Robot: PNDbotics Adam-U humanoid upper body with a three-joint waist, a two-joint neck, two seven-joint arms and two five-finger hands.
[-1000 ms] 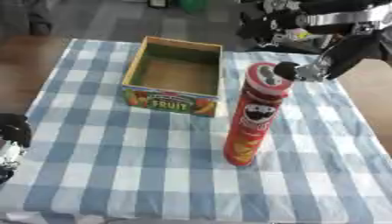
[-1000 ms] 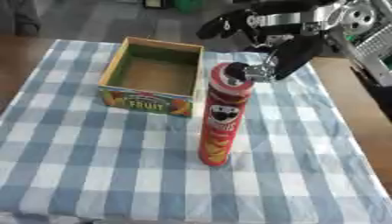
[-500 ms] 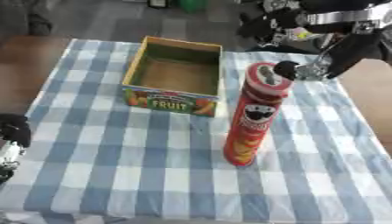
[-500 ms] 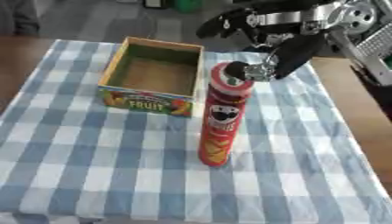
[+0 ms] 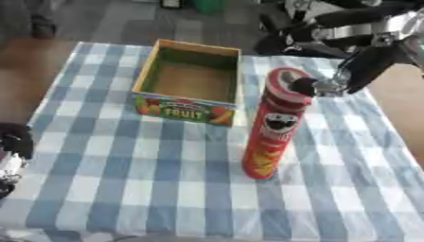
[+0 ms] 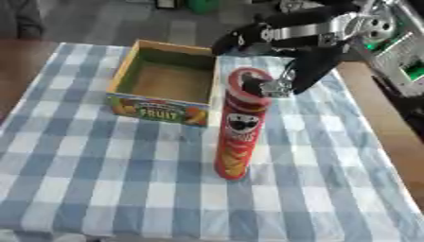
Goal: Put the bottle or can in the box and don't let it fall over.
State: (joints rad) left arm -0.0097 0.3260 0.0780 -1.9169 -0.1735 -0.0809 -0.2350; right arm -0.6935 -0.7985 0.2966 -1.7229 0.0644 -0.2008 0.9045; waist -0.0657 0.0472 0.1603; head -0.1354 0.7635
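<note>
A tall red chip can (image 5: 271, 127) stands upright on the blue-and-white checked tablecloth (image 5: 124, 189), just right of the box's near right corner. The open cardboard box (image 5: 191, 81) marked FRUIT sits at the table's back middle, with nothing in it. My right hand (image 5: 357, 68) reaches down from the upper right. It is open, and its fingertips (image 5: 311, 87) are at the right side of the can's top rim, not wrapped round it. My left hand (image 5: 12, 144) rests open at the lower left edge, far from both.
Bare brown wood (image 6: 389, 127) runs along the table's right side past the cloth. My right hand's dark fingers and silver joints (image 6: 306, 28) hang over the back right. The front half of the cloth holds only the can.
My right hand's fingertips have edged slightly closer to the can's top rim. The can, the box and my left hand have not moved.
</note>
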